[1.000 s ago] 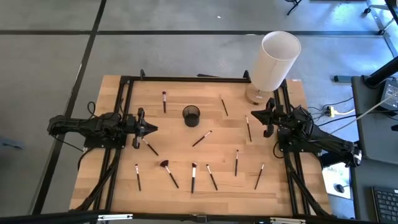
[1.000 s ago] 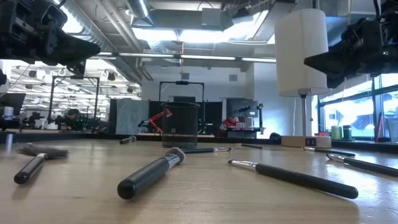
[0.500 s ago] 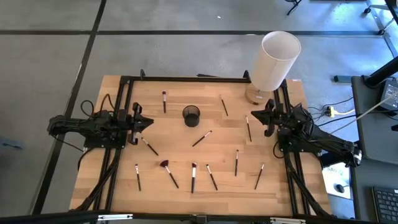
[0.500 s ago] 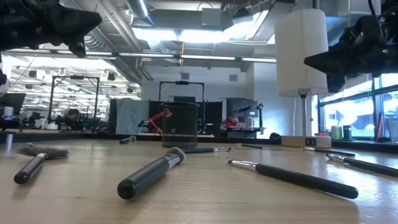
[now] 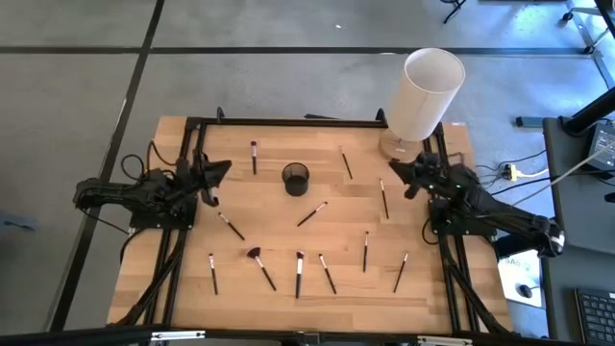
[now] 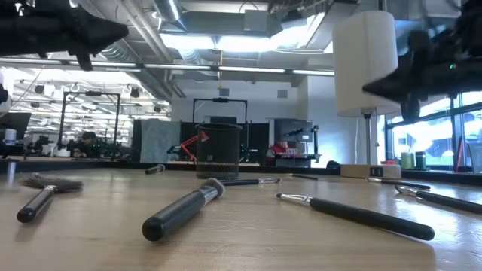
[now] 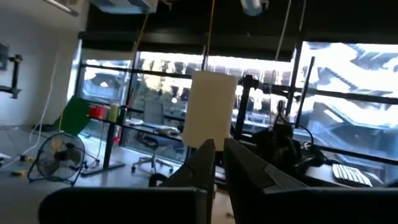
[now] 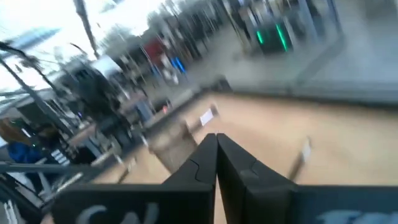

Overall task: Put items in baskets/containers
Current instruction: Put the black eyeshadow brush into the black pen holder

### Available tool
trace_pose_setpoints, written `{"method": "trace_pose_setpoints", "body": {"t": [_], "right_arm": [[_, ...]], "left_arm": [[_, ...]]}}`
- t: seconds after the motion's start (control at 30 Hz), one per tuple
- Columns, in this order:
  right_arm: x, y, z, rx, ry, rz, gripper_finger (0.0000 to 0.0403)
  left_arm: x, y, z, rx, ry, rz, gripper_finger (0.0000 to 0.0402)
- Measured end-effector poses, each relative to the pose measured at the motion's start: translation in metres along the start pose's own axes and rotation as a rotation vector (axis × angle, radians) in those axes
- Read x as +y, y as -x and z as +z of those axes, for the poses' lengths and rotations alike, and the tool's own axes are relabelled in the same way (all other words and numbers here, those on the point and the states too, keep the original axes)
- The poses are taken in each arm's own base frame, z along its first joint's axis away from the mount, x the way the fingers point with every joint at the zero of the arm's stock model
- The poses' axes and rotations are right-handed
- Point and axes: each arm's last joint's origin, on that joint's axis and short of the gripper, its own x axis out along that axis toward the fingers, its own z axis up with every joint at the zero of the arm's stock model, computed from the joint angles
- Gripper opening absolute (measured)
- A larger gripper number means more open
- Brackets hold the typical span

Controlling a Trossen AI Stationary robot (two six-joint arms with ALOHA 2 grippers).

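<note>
Nothing is in the cup (image 5: 295, 178) yet: it stands upright in the middle of the desk toward the far edge, w/ all the brushes lying loose on the wood around it. Your left gripper (image 5: 219, 171) hangs above the left edge, empty, fingers nearly together w/ only a narrow slit between them in the left wrist view. Your right gripper (image 5: 401, 170) hangs above the right edge near the far right corner, just beside the white cylinder (image 5: 423, 94), also empty, fingers pressed together. So the step in hand, I'd judge, is picking a first brush. For the left arm the closest is the brush (image 5: 230, 226) lying diagonally near the left edge; for the right, the brush (image 5: 383, 198) by the right edge. Open wide before you descend, turn the wrist so the fingers cross the handle, not run along it, and grip mid-handle. The handles are thin and round, so they'll likely roll; come straight down. Keep the right arm clear of the cylinder.
</note>
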Motion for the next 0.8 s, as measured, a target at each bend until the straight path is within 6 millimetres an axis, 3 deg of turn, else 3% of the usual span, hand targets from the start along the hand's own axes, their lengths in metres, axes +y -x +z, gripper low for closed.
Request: {"method": "trace_pose_setpoints", "body": {"t": [0.13, 0.27, 0.47, 0.63, 0.8], "right_arm": [[-0.003, -0.006, -0.005, 0.163, -0.078, -0.108, 0.0010], [-0.004, -0.012, -0.004, 0.319, -0.086, -0.268, 0.0010], [0.001, -0.021, 0.007, 0.501, 0.038, -0.422, 0.0012], [0.001, -0.030, 0.009, 0.529, 0.079, -0.484, 0.0039], [0.003, -0.043, 0.013, 0.472, 0.149, -0.421, 0.0076]], "left_arm": [[0.002, 0.000, 0.006, -0.057, -0.055, 0.079, 0.0029], [0.002, 0.000, -0.001, 0.009, -0.009, 0.086, 0.0029], [0.001, -0.002, -0.013, 0.118, 0.091, 0.055, 0.0029], [0.004, -0.006, -0.022, 0.174, -0.024, 0.212, 0.0029], [0.008, -0.011, -0.031, 0.232, -0.088, 0.279, 0.0029]]}}
